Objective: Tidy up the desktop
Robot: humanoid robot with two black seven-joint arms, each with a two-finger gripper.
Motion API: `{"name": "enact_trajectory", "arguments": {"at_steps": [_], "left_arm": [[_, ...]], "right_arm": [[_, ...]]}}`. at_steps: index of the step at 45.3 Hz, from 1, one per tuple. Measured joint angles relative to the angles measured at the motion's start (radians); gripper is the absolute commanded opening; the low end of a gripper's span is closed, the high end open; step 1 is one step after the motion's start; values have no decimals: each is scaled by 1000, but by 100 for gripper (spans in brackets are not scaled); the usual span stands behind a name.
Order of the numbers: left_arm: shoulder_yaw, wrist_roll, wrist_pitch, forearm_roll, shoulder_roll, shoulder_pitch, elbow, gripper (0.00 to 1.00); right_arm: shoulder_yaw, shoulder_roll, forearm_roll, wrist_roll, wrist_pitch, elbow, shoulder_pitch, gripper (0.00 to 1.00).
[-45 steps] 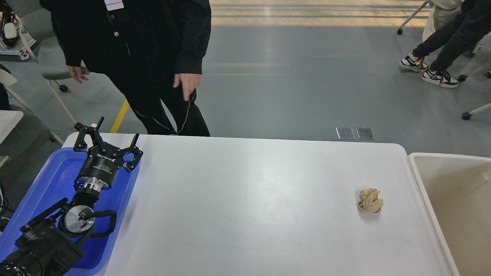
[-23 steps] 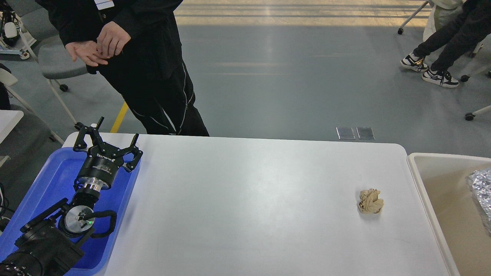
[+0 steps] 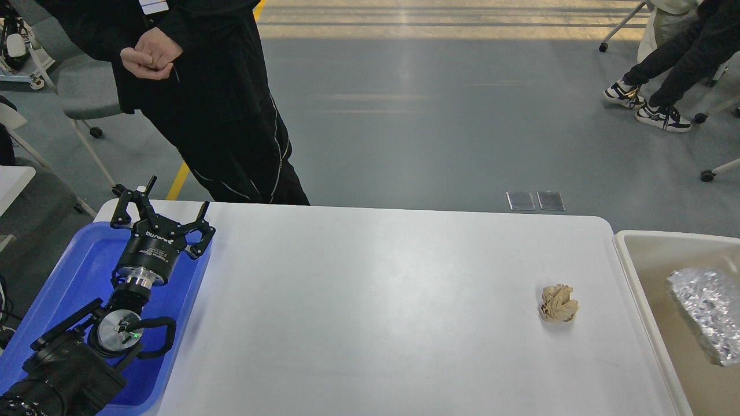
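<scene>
The white desktop (image 3: 376, 300) fills the middle of the head view. A crumpled brown paper ball (image 3: 558, 303) lies on it toward the right, near the edge. My left gripper (image 3: 175, 197) is open and empty, held over the far end of the blue tray (image 3: 87, 271) at the desktop's left side, far from the paper ball. My right arm and gripper are out of view.
A beige-white bin (image 3: 636, 271) stands against the desktop's right edge, with a crinkled silver foil lump (image 3: 708, 312) in it. A person in black (image 3: 219, 104) stands at the far left corner. Chairs and seated people's legs (image 3: 665, 69) are on the floor beyond.
The silver foil lump has come into view in the bin and moved further left. The person has raised and clasped their hands and shifted left. My left arm has not moved.
</scene>
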Motion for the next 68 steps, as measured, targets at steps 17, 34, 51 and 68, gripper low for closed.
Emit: {"name": "enact_trajectory", "arguments": {"at_steps": [17,34,51,68], "left_arm": [[0,0,0,0,0,0,0,100],[-2,0,1,-1,0,2,1,100],[-3,0,3,-2,0,3,1,100],[-3,0,3,-2,0,2,2,100]], "right_arm": [[22,-10,-1,-7,0,-3,5,100],[36,-47,0,-7,6,-3,11,100],[236,-104,1,0,68,55,33,100],[744,-173,-17,3,110,469,-72,100]]}}
